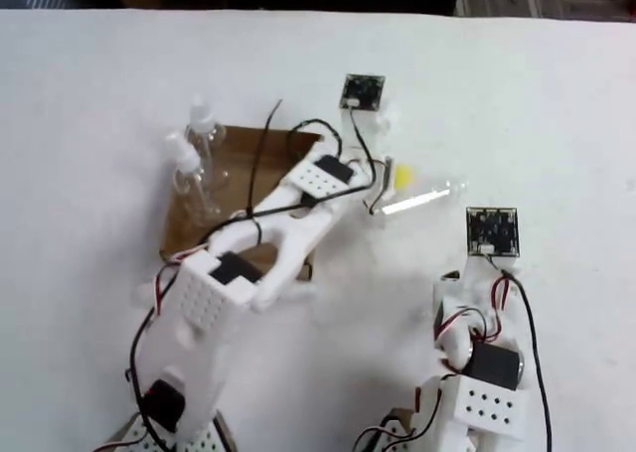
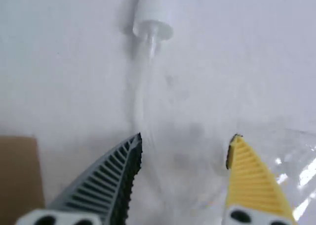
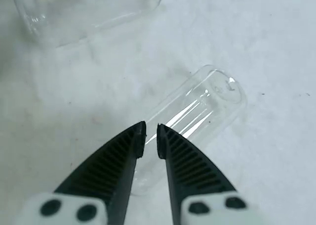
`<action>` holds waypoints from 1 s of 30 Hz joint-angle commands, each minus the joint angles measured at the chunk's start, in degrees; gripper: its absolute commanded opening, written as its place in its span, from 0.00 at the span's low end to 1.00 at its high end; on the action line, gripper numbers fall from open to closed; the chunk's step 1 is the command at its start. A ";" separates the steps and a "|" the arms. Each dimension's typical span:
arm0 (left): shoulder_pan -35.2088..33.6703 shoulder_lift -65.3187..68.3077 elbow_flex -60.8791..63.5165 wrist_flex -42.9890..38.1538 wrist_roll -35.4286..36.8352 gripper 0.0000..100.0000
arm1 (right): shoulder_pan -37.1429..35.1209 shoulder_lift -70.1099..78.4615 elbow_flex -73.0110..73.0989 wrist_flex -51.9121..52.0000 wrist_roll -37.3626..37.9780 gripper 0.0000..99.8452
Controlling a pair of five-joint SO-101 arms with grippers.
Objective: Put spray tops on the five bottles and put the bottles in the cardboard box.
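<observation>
Lying on its side just right of centre in the high view was a clear bottle [image 1: 422, 196] with no top on it, just beside the left gripper [image 1: 393, 179]. That gripper was spread wide, grey finger and yellow finger well apart, grasping nothing. In the left wrist view [image 2: 185, 138] a spray top [image 2: 150, 22] lay on the table at upper centre, beyond the tips, with its thin tube trailing back toward the gap. It was too blurred to tell how far the tube ran. Clear plastic from a bottle [image 2: 291, 160] sat at lower right, beside the yellow finger.

Right gripper [image 3: 150, 131] had its black fingers almost together with a thin gap, clamping nothing. Its tips were over the near end of a lying bottle [image 3: 207, 104]; couldn't tell if they touched. A far bottle [image 3: 89, 12], also clear, lay at upper left of that frame.

Cardboard box [image 1: 231, 149] sat left of centre in the high view, partly under the left arm. One capped bottle [image 1: 202, 124] and a second capped bottle [image 1: 184, 164] stood upright at its upper-left corner. Right arm [image 1: 477, 373] was at lower right on the white table [image 1: 547, 94].
</observation>
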 commanded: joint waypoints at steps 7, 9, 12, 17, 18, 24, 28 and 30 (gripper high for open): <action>-2.51 5.23 -8.62 -0.97 -0.62 0.06 | -0.40 -0.22 -0.44 0.31 0.53 0.02; -2.77 9.10 -13.36 0.44 -0.62 0.03 | -0.40 -0.22 -0.44 0.31 0.53 0.02; -2.33 13.93 -21.63 7.82 -0.70 0.02 | -0.40 -0.22 -0.44 0.92 0.53 0.02; -2.15 17.98 -32.44 18.73 -0.26 0.02 | -0.40 -0.22 -0.44 0.84 0.53 0.02; -1.63 18.15 -33.76 20.66 -0.26 0.02 | -0.40 -0.22 -0.44 0.84 0.53 0.02; 0.22 18.24 -38.86 29.80 -0.26 0.02 | -0.40 -0.22 -0.44 0.75 0.53 0.02; 1.45 18.15 -44.84 37.80 -0.26 0.02 | -0.40 -0.22 -0.44 0.66 0.53 0.02; 2.33 18.24 -49.23 42.46 -0.53 0.02 | -0.40 -0.22 -0.44 0.66 0.53 0.02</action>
